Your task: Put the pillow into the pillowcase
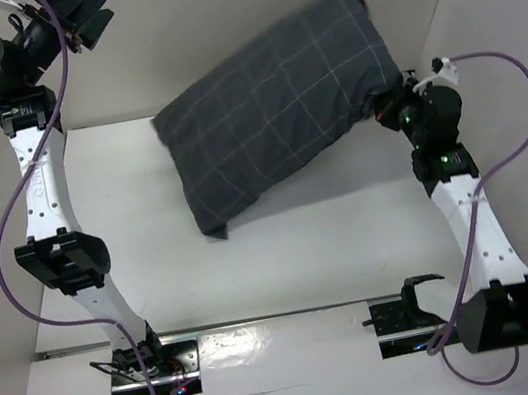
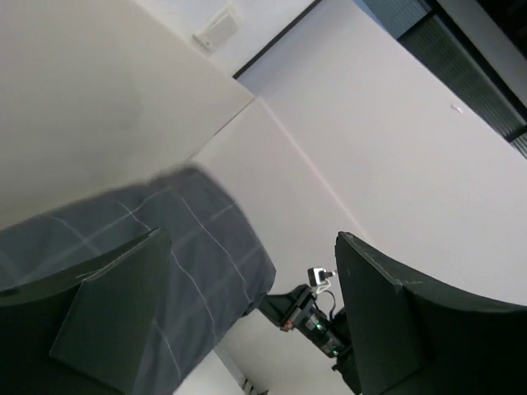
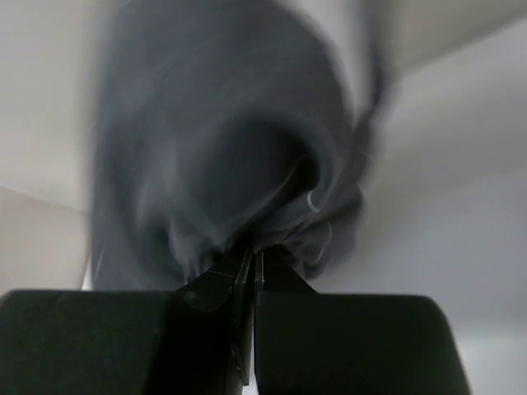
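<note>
The dark grey pillowcase (image 1: 279, 104) with pale grid lines bulges full and hangs tilted over the back of the table, its far right corner raised highest. The pillow is hidden; no white fabric shows. My right gripper (image 1: 393, 107) is shut on a bunched fold at the pillowcase's right end; in the right wrist view the fingers (image 3: 254, 251) pinch blurred grey cloth (image 3: 230, 148). High at the far left, my left gripper (image 1: 90, 19) stands open and apart from the cloth. Its wrist view shows nothing between the wide jaws (image 2: 251, 239), with the pillowcase (image 2: 206, 247) beyond them.
White walls close in the table (image 1: 304, 252) at the back (image 1: 215, 23) and on the right (image 1: 497, 16). Purple cables (image 1: 4, 251) loop beside both arms. The pillowcase's lower left corner (image 1: 213, 228) droops toward the table.
</note>
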Robot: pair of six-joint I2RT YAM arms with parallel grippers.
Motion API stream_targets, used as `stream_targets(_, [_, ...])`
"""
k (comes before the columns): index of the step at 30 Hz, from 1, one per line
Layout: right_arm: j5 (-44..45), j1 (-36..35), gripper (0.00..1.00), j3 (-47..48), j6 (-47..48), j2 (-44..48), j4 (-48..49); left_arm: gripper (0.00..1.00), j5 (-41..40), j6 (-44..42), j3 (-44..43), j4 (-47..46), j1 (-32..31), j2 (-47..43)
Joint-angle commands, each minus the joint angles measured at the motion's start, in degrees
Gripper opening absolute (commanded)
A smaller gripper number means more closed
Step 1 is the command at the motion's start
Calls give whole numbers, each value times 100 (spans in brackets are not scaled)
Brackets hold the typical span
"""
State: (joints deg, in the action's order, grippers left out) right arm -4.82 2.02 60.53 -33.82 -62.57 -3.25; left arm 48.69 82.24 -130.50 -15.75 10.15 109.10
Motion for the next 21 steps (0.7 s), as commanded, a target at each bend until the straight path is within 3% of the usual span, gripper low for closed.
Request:
stream_targets(1, [-317, -105, 0, -479, -63, 771, -465, 94, 247, -270, 374, -437, 39, -432])
stream_targets(7, [-143, -105, 0, -1148, 51, 1475, -1650, 91, 247, -463, 1016, -579, -13, -889])
stream_targets(8, [-3, -105, 8, -1201, 104, 1527, -1810, 91, 247, -515, 1113, -579, -13, -1003])
stream_targets(10, [156, -105, 59, -1202, 165, 1528, -2309, 91, 404, -785, 1350, -378, -66, -1110])
stream_targets(11, [331, -105, 75, -1062, 270, 1467, -2469, 91, 405, -936, 1456, -211, -127, -1258])
stream_targets(13, [534, -105, 92, -957, 323, 1467, -2698, 91, 405, -1452, 1824, 79, -206, -1469])
stream_targets(16, [903, -105, 100, -605, 324, 1414, -3154, 91, 194, -2008, 2746, 834, -259, -1803])
stream_targets(18, [1088, -105, 100, -482, 324, 1414, -3322, 90, 141, -2071, 3011, 837, -259, -1857])
stream_targets(21, [1334, -105, 91, -402, 324, 1677, -3568, 89, 141, -2220, 3241, 976, -259, -1919])
